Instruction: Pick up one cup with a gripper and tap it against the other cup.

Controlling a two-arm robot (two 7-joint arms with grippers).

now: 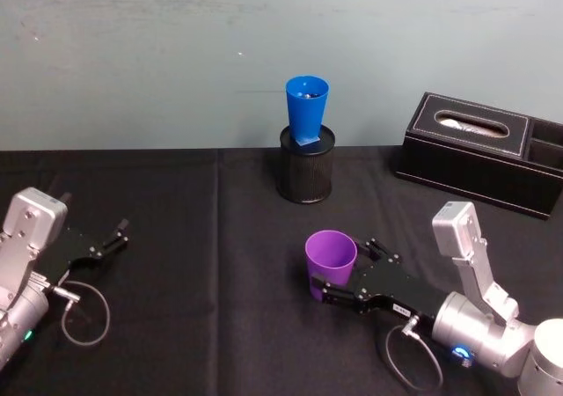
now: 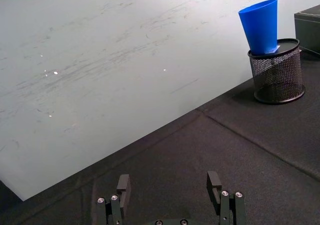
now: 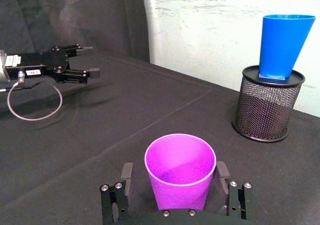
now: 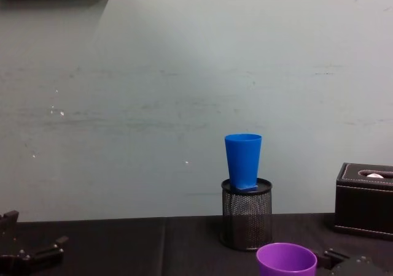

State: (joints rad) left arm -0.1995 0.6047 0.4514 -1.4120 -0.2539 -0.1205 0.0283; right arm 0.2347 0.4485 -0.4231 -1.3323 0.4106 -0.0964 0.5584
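Purple smooth tapered cup (image 1: 331, 255) upright btwn spread R gripper (image 1: 341, 271) jaws.

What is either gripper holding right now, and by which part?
Nothing yet, it seems: the right gripper sits open, flanking the purple cup at its lower wall, with a gap showing. The left gripper is open and empty.
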